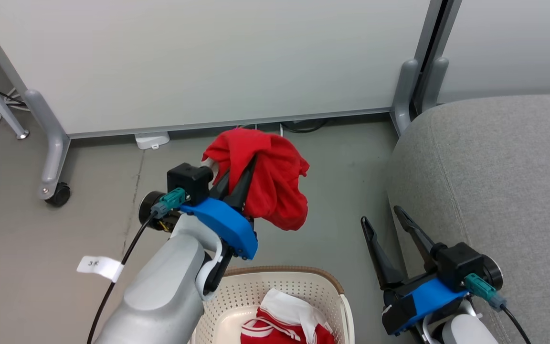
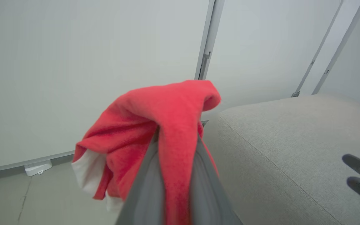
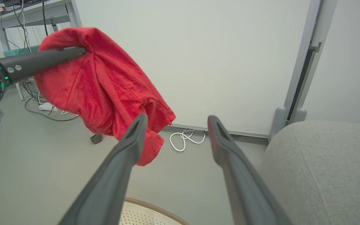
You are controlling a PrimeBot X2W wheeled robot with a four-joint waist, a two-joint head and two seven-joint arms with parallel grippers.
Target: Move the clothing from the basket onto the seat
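Head view. The left tool (image 1: 246,172) is pressed together on a bunched red garment (image 1: 275,186) and holds it in the air over the grey floor (image 1: 41,248). The garment is past the far rim of the basket (image 1: 284,274) and well apart from the seat (image 1: 504,181), with a white partition panel (image 1: 208,62) behind it. The cloth drapes over both fingers and hides their tips. In the left wrist view a white patch shows at its lower edge. The basket stands at the bottom of the view, just beside the left forearm. It contains a striped garment (image 1: 280,325), red with white panels, crumpled against its floor. The right tool (image 1: 381,215) is spread wide and holds nothing. Its fingers point up beside the seat's rounded front edge. In the right wrist view the hanging garment lies to the upper left of these fingers and the seat to the lower right.
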